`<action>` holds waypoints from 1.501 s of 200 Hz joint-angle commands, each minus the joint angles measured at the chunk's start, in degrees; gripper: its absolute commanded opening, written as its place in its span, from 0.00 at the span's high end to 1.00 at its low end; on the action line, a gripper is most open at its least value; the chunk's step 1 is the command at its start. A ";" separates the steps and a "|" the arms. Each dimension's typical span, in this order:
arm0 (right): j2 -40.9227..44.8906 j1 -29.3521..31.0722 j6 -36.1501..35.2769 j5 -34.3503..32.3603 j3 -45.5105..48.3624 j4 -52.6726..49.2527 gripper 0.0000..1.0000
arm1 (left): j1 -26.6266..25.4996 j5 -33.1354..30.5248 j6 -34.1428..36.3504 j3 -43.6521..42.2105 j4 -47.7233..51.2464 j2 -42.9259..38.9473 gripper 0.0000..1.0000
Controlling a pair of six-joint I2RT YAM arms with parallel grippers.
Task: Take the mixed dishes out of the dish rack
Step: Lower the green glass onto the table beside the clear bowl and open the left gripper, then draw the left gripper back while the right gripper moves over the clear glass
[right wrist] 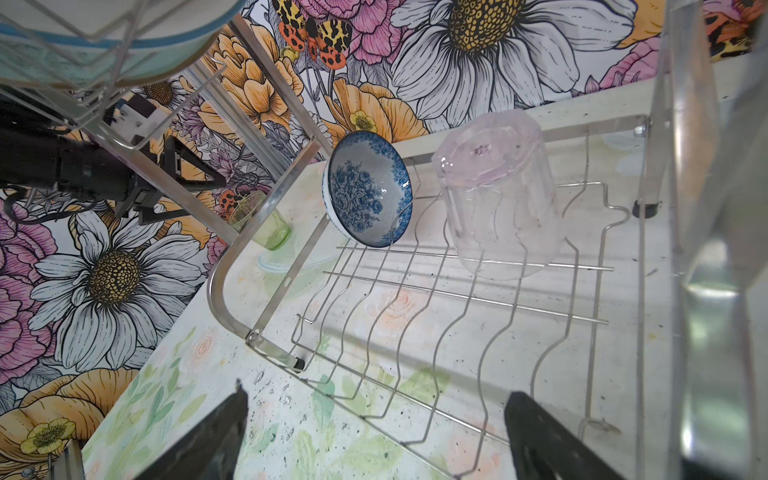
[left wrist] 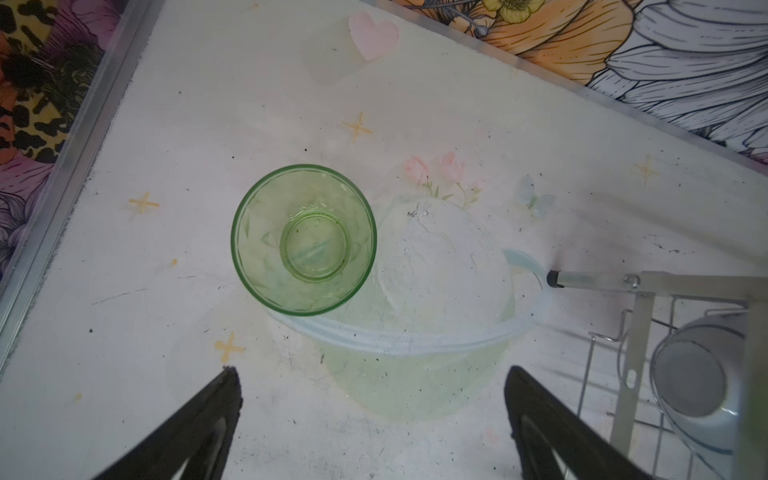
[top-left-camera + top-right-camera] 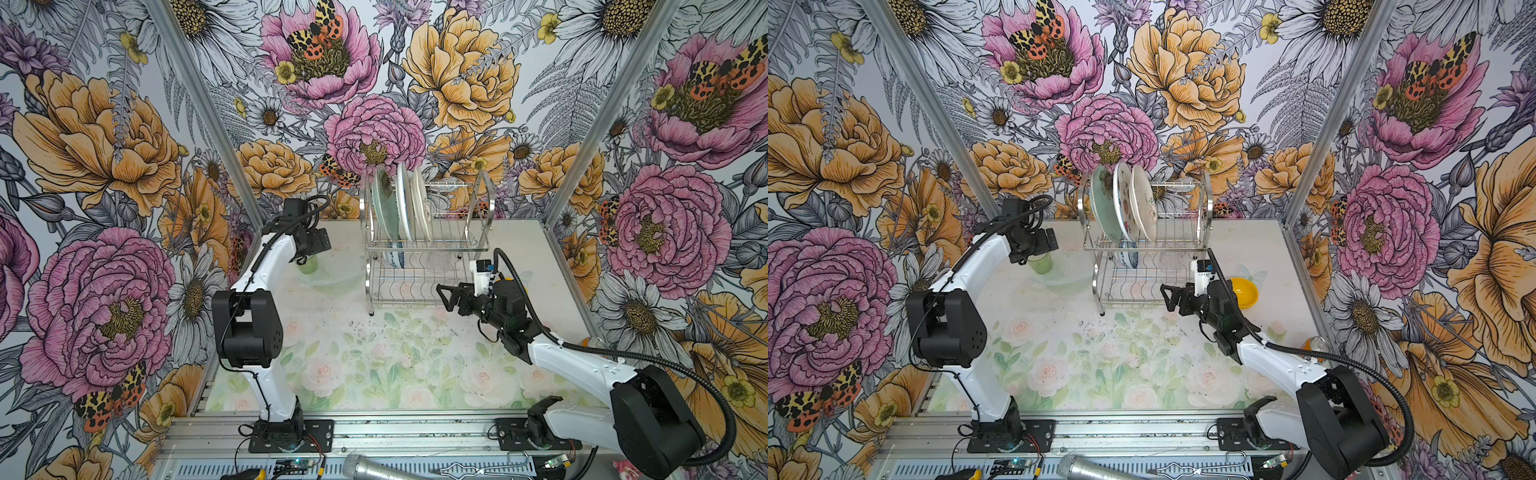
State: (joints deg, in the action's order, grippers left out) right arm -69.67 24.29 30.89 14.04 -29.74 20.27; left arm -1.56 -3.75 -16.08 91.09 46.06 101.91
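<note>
Left claw wide, clear of the green tumbler near the desk corner. Right claw wide, at the rack's open lower front edge.

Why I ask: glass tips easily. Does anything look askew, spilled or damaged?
Nothing looks spilled or broken. The translucent green tumbler stands upright at the edge of a pale bowl-like shape printed flat on the table top.

Bright, even, diffuse light left only faint shadows on the pale floral bench. Both top views bowed at their edges. In the right wrist view the shiny chrome wire dish rack smeared out of focus just beside the right tool.
</note>
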 commanded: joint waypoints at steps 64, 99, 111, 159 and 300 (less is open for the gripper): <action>-4.09 -0.21 1.19 -1.29 -2.30 1.92 0.03 | -2.49 0.91 -6.71 -24.06 -19.45 -22.76 0.01; -7.29 -0.05 0.26 -4.45 -3.42 4.09 0.03 | -7.50 -1.26 -8.49 -33.72 -24.83 -31.10 0.01; -8.17 0.06 0.12 -4.75 -4.41 4.49 0.03 | -8.02 -0.64 -9.29 -36.67 -26.14 -33.71 0.01; -12.60 0.58 -4.55 -11.66 -7.58 5.27 0.01 | -8.41 3.66 -8.51 -42.88 -26.80 -41.66 0.01; -28.87 2.51 -15.21 -20.31 -10.70 22.47 0.01 | -10.90 -0.33 -9.68 -51.91 -37.03 -43.41 0.01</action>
State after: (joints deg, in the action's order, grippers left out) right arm -96.36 26.83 17.43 -4.93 -38.83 36.23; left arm -12.12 -2.31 -25.61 39.94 12.25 58.33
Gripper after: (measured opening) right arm 0.995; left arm 0.987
